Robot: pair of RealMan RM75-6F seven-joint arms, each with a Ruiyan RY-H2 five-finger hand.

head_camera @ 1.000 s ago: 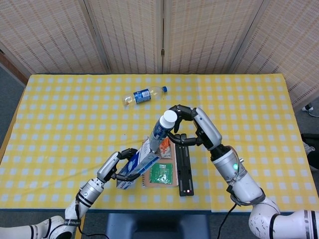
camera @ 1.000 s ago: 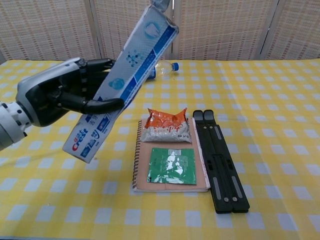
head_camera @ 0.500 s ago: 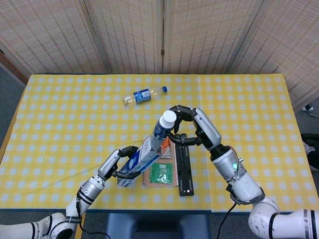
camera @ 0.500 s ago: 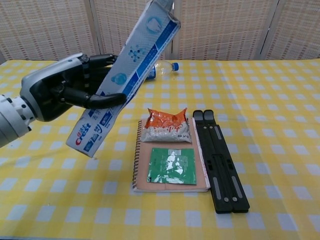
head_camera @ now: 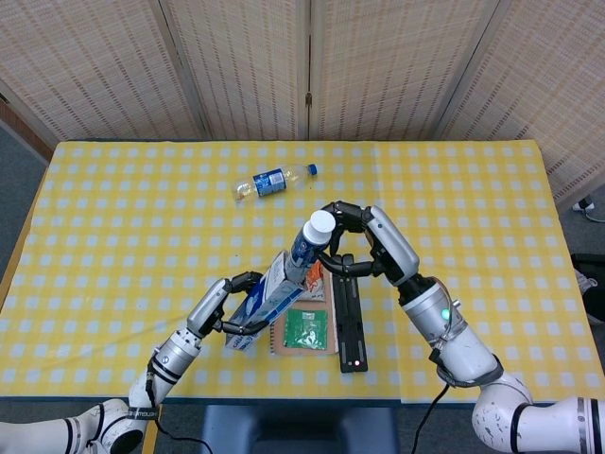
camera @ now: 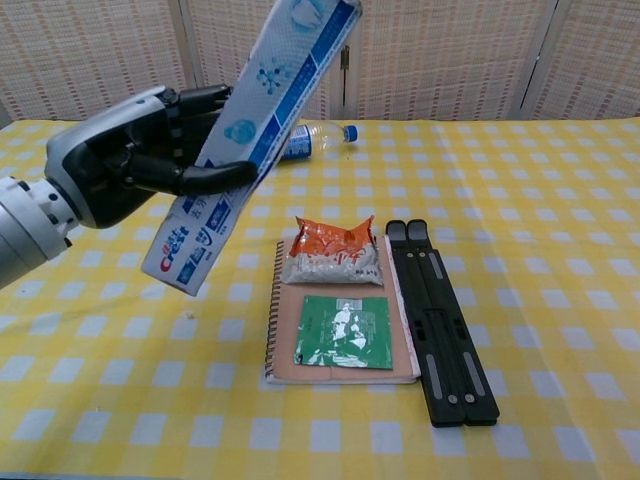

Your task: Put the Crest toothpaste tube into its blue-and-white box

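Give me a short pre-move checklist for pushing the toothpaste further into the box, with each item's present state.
1. Left hand grips the box firmly: ok.
2. Right hand holds the toothpaste tube near its cap: ok.
3. Tube's lower end inside the box mouth: ok, head view shows it entering.
4. Tube and box in line: cannot tell exactly.
5. Box lifted off the table: ok.
6. How deep the tube sits: cannot tell.

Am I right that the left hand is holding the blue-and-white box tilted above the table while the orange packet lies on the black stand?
Not quite: the orange packet lies on the notebook, beside the black stand, as the chest view shows. The left hand does hold the box tilted above the table.
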